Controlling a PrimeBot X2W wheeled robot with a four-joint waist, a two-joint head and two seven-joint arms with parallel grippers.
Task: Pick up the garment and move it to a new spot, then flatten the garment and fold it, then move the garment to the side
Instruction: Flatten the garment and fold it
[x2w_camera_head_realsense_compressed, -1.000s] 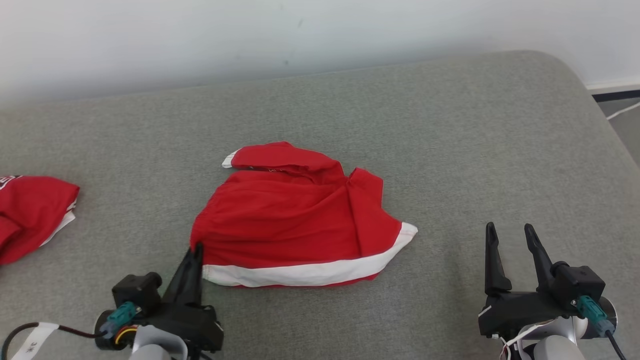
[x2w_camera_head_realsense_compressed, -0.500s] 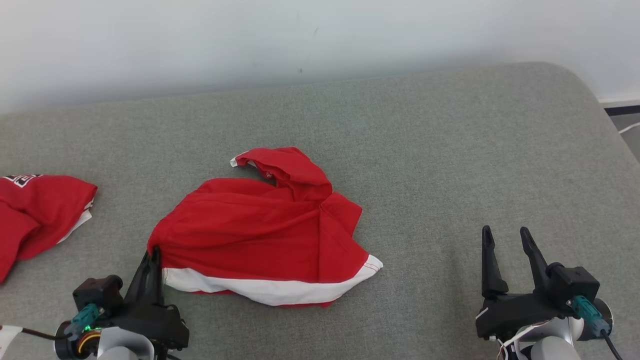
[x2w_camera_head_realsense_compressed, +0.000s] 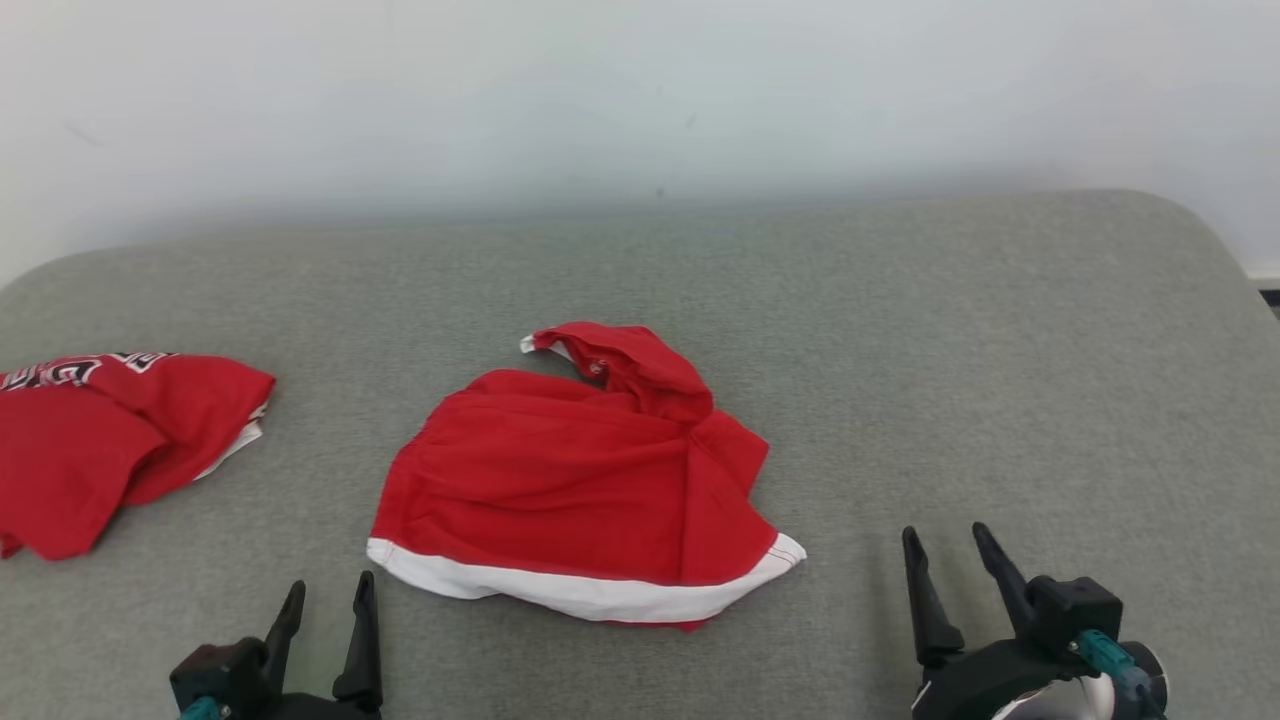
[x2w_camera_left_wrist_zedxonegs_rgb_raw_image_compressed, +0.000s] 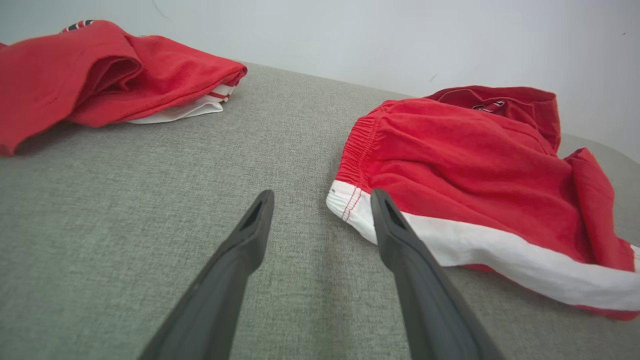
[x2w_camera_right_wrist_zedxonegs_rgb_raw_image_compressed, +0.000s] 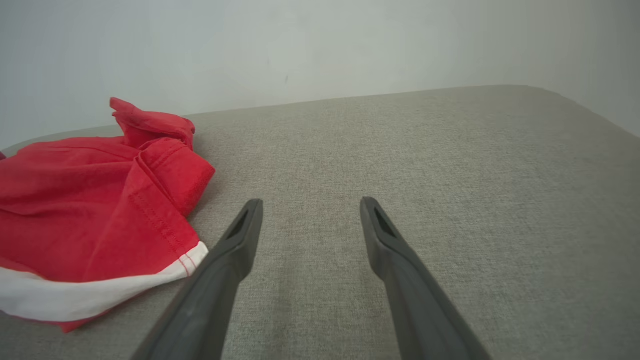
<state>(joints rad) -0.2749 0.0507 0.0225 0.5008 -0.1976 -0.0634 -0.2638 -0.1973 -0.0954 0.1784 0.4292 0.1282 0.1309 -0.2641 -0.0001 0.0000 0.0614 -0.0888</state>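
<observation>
1. Head view: the red shorts (x2w_camera_head_realsense_compressed: 580, 500) lie loose and rumpled near the middle of the grey cushion (x2w_camera_head_realsense_compressed: 950, 350), white band toward me. My left gripper (x2w_camera_head_realsense_compressed: 330, 585) sits at the cushion's near edge, just short of the shorts' near-left corner, with its jaws spread and nothing between them. My right gripper (x2w_camera_head_realsense_compressed: 944, 532) is also at the near edge, off the shorts' right corner, likewise spread and empty.
2. Same view, the count: two red garments, the shorts and a second red garment (x2w_camera_head_realsense_compressed: 110, 440) at the cushion's left edge, well apart from them. Two grippers, one cushion.
3. Left wrist view: both fingers rest low over bare cushion. The right-hand finger overlaps the white band (x2w_camera_left_wrist_zedxonegs_rgb_raw_image_compressed: 500, 255) at its corner, but I cannot tell whether it touches. The gathered waistband (x2w_camera_left_wrist_zedxonegs_rgb_raw_image_compressed: 360, 145) runs up from that corner.
4. Right wrist view: open fingers over bare cushion, with the shorts' hem corner just beside the left-hand finger.
5. My judgement: the shorts are at their spot but not flat, so flattening is in hand. Next I would pinch one corner with each gripper and draw them apart, keeping the cloth from bunching.
</observation>
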